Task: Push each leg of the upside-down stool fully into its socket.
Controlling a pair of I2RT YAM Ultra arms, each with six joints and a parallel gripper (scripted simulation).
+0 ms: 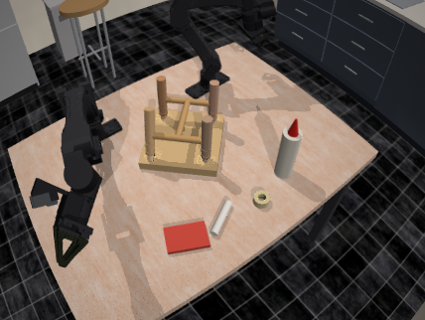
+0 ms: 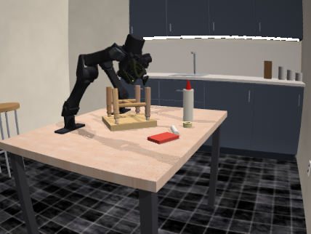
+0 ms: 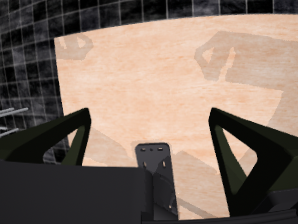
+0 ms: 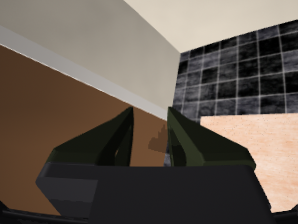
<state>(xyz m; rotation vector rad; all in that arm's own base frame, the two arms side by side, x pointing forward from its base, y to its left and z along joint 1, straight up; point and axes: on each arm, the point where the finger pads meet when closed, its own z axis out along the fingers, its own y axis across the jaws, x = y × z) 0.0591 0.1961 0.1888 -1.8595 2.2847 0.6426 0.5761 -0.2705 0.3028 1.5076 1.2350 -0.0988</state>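
Note:
The stool lies upside down. Its pale wooden seat is flat on the table. Four upright legs, near-left, near-right, far-left and far-right, stand joined by stretchers. Narrower pale parts show at the near legs' feet in the top view; the depth in the sockets is unclear. My left gripper is wide open and empty, high beyond the stool. My right gripper is partly open and empty, left of the stool.
A grey bottle with a red tip stands right of the stool. A tape ring, a white cylinder and a red block lie in front.

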